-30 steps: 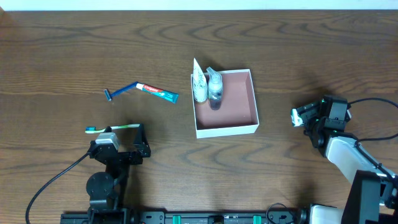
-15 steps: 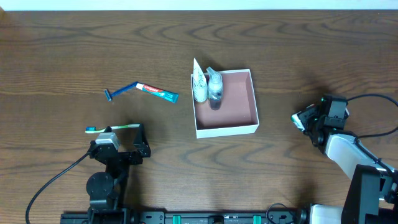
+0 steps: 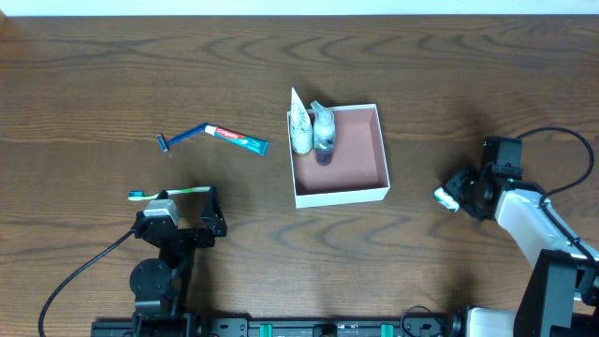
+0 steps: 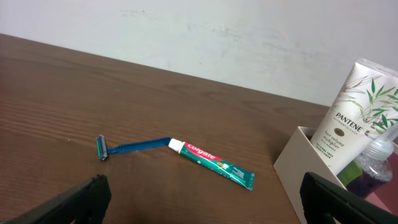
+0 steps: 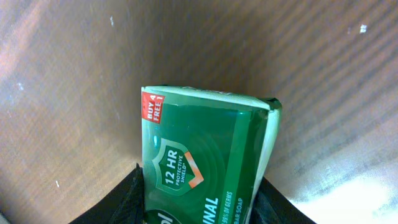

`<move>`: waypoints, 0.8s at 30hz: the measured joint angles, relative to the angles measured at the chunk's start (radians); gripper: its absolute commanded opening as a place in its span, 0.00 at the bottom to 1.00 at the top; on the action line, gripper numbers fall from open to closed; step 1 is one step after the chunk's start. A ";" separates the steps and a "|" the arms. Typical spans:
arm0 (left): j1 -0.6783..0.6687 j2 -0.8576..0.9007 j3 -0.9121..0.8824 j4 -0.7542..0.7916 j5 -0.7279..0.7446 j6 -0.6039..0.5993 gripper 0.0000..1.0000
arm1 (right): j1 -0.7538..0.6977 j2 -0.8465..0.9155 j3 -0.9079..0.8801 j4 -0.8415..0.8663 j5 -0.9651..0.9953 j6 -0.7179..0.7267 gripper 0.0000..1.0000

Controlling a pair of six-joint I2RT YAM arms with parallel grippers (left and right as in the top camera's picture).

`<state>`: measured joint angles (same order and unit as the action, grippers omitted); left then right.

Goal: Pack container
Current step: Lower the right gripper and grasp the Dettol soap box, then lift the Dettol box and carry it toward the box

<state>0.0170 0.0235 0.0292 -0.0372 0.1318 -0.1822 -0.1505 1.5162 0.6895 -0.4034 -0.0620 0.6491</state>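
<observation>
The container (image 3: 360, 154) is a square white-walled box with a pink-brown inside, at the table's middle; its wall (image 4: 295, 168) shows in the left wrist view. A white Pantene tube (image 3: 299, 126) and a clear bottle (image 3: 324, 136) stand in its left side. To its left lie a toothpaste tube (image 3: 237, 139), a blue razor (image 3: 182, 138) and a toothbrush (image 3: 168, 193). My left gripper (image 3: 187, 201) is open by the toothbrush and holds nothing. At the right, my right gripper (image 5: 200, 190) is shut on a green soap carton (image 5: 205, 155), its fingers pressing both sides.
The wooden table's far edge (image 3: 299, 17) meets a white wall. A black cable (image 3: 562, 136) loops from the right arm. The toothpaste (image 4: 214, 163) and razor (image 4: 127, 148) lie ahead of the left gripper.
My right gripper has closed on the soap carton and has shifted with it toward the table's near edge. The left arm has stayed still.
</observation>
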 measured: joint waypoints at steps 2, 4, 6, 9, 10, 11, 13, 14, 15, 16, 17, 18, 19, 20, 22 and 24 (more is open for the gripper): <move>0.000 0.000 0.000 0.000 0.000 0.000 0.98 | 0.000 0.005 0.030 -0.072 -0.010 -0.032 0.41; 0.000 0.000 0.000 0.000 0.000 0.000 0.98 | 0.000 0.012 0.066 -0.153 -0.016 -0.070 0.40; 0.000 0.000 0.000 0.000 0.000 0.000 0.98 | 0.000 0.017 0.086 -0.195 -0.021 -0.095 0.38; 0.000 0.000 0.000 0.000 0.000 0.000 0.98 | 0.000 0.024 0.121 -0.251 -0.045 -0.148 0.31; 0.000 0.000 0.000 0.000 0.000 0.000 0.98 | 0.000 0.026 0.137 -0.266 -0.056 -0.169 0.31; 0.000 0.000 0.000 0.000 0.000 0.000 0.98 | 0.000 0.027 0.150 -0.272 -0.067 -0.188 0.30; 0.000 0.000 0.000 0.000 0.000 0.000 0.98 | 0.000 0.028 0.187 -0.277 -0.101 -0.231 0.29; 0.000 0.000 0.000 0.000 0.000 0.000 0.98 | 0.000 0.028 0.204 -0.279 -0.121 -0.252 0.29; 0.000 0.000 0.000 0.000 0.000 0.000 0.98 | 0.000 0.028 0.229 -0.284 -0.148 -0.277 0.29; 0.000 0.000 0.000 0.000 0.000 0.000 0.98 | 0.000 0.028 0.251 -0.290 -0.170 -0.298 0.29; 0.000 0.000 0.000 0.000 0.000 0.000 0.98 | 0.000 0.028 0.276 -0.296 -0.195 -0.321 0.29; 0.000 0.000 0.000 0.000 0.000 0.000 0.98 | 0.000 0.028 0.299 -0.305 -0.217 -0.343 0.29; 0.000 0.000 0.000 0.000 0.000 0.000 0.98 | 0.000 0.028 0.325 -0.313 -0.244 -0.367 0.30; 0.000 0.000 0.000 0.000 0.000 0.000 0.98 | 0.000 0.028 0.355 -0.327 -0.274 -0.396 0.30; 0.000 0.000 0.000 0.000 0.000 0.000 0.98 | 0.000 0.028 0.406 -0.353 -0.323 -0.444 0.30; 0.000 0.000 0.000 0.000 0.000 0.000 0.98 | 0.005 0.028 0.457 -0.386 -0.369 -0.490 0.30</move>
<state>0.0170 0.0235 0.0292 -0.0372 0.1318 -0.1822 -0.1459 1.5444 1.1461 -0.7895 -0.4313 0.1593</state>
